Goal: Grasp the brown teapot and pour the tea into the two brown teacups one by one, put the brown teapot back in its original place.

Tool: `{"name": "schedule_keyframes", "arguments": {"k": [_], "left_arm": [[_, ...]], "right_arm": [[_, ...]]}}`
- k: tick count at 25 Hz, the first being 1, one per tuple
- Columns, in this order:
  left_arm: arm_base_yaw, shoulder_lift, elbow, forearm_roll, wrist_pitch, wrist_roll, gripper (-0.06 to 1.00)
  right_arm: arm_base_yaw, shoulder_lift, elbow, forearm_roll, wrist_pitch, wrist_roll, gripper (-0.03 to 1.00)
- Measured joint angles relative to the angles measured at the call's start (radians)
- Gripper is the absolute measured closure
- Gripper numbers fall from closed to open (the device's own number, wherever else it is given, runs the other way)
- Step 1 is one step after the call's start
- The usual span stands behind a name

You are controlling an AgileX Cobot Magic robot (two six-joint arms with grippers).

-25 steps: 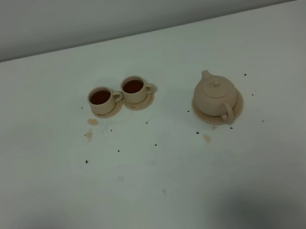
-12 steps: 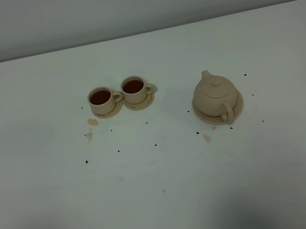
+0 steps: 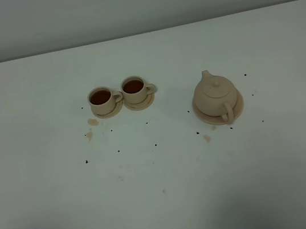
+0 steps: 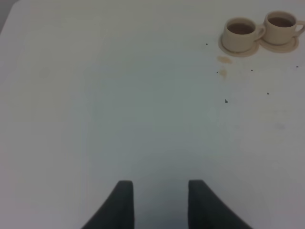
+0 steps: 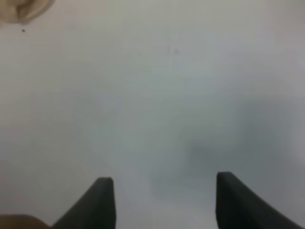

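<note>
The brown teapot [image 3: 215,95] sits upright on its flat round saucer plate [image 3: 236,107] at the right of the white table, spout pointing away, handle toward the front. The two brown teacups [image 3: 100,99] [image 3: 134,88] stand side by side on small saucers at the left of centre, both holding dark tea. They also show in the left wrist view [image 4: 240,33] [image 4: 281,26]. My left gripper [image 4: 159,198] is open and empty, well short of the cups. My right gripper [image 5: 162,198] is open and empty over bare table; a sliver of the plate [image 5: 26,8] shows at its view's corner.
Tan spill stains [image 3: 92,122] [image 3: 206,138] and small dark specks [image 3: 87,161] lie on the table in front of the cups and teapot. The table's far edge meets a grey wall [image 3: 136,2]. Neither arm shows in the high view.
The cups and teapot have not moved. The dark shadows along the front edge of the high view have shifted slightly and faded at the right.
</note>
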Motion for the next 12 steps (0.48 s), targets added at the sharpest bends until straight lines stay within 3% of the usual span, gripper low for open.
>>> {"name": "schedule_keyframes", "arguments": {"k": [12], "left_arm": [[0.000,0.000,0.000,0.000,0.000,0.000,0.62]], "right_arm": [[-0.024,-0.079,0.000,0.018,0.029,0.003,0.48]]}}
